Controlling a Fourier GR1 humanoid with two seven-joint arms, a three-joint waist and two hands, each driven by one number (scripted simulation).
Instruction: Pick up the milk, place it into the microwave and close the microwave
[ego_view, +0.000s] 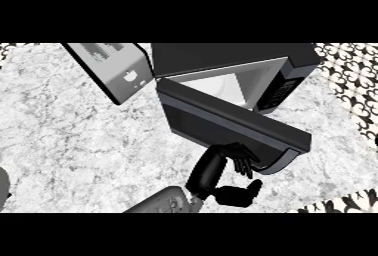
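- The microwave (295, 75) sits in the upper right part of the frame on a pale marbled counter (66, 145), its dark body angled across the view
- The microwave's cavity (229, 85) shows as a light, whitish opening between the dark top casing and the door; nothing can be made out inside it from this angle, so I cannot tell where the milk is
- The microwave door (221, 120) is a long dark slab running from the upper middle down toward the lower right, partly swung in front of the cavity and not flush with the body
- A curved grey handle (284, 162) sits at the door's lower right end
- One grey forearm comes in from the lower edge near the middle, and its black hand (232, 155) reaches up to the door's lower edge, just left of the handle
- Which arm this is cannot be told from the view; its fingers are extended and relaxed against the door, with the thumb (247, 192) sticking out below, and nothing is grasped in it
- A grey panel with dark markings (111, 70) stands tilted in the upper left of the frame, just beside the microwave
- A patterned black and white surface (351, 75) runs along the right edge of the frame
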